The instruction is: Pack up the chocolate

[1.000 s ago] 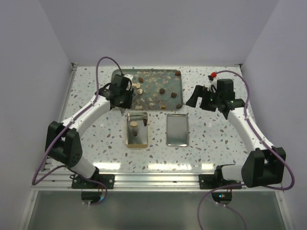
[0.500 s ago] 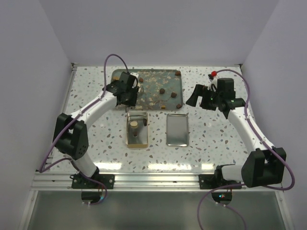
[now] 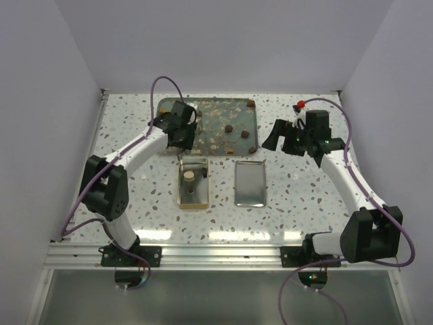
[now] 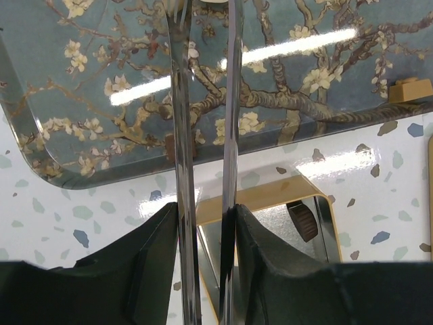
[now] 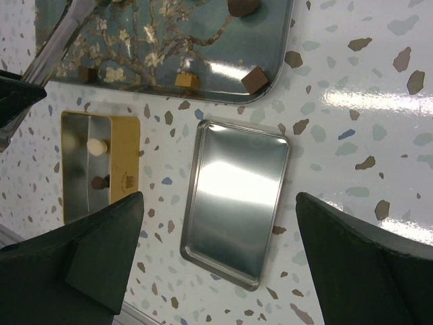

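Observation:
Dark chocolate pieces (image 3: 229, 128) lie scattered on the blossom-patterned tray (image 3: 210, 108). The open gold tin (image 3: 181, 184) in front of it holds a cream piece (image 3: 190, 176) and a dark piece (image 3: 191, 190). My left gripper (image 3: 179, 130) is over the tray's left part, shut on metal tongs (image 4: 181, 101). The tongs reach out over the tray, and their tips run out of the left wrist view. That view also shows the tin's rim (image 4: 270, 196) and the dark piece (image 4: 302, 220). My right gripper (image 3: 279, 143) is open and empty, right of the tray. In the right wrist view, the lid shows between the right gripper's fingers.
The silver tin lid (image 3: 249, 183) lies flat to the right of the tin and shows in the right wrist view (image 5: 233, 203). Pale blossoms are printed on the tray. White walls stand on three sides. A metal rail runs along the near edge.
My left arm has swung its elbow inward and raised it. The gripper with the tongs has shifted slightly farther over the tray. The right arm has stayed still.

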Motion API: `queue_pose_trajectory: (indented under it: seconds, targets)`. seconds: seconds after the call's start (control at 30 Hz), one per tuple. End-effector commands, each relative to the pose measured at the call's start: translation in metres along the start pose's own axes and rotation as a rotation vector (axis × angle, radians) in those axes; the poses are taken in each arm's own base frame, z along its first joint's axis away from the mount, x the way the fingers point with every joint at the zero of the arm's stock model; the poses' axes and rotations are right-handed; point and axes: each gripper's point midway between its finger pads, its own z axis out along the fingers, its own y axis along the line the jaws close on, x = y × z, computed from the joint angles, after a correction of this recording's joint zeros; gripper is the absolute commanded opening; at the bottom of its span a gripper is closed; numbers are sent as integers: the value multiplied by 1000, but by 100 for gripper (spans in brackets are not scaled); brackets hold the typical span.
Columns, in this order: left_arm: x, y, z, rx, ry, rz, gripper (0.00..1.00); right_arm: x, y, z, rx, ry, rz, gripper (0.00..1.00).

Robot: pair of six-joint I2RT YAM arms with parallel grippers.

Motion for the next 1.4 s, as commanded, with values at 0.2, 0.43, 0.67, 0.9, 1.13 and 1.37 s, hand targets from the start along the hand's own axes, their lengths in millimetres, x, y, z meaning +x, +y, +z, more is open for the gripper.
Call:
queue_pose_trajectory:
  seconds: [0.2,0.43,0.67,0.9,1.13,1.37]
  targets:
    - [-28,1,-6,-28,-57,50,43,-13,7,-7,-6,-30,-27,97]
    - [-21,3,-7,-112,-33,112,43,-12,8,-5,-15,-24,-27,97]
    - [-14,-8,-1,-154,-7,197,43,-13,9,-7,-18,-27,-28,97]
    - [-14,-6,-2,-171,0,210,43,-11,9,-7,-18,-23,-28,97]
    - [-17,-7,-8,-164,-15,200,31,-10,8,-6,-17,-19,-30,97]
    - [-31,-8,-35,-141,-63,186,30,-9,7,-6,-17,-19,-30,98]
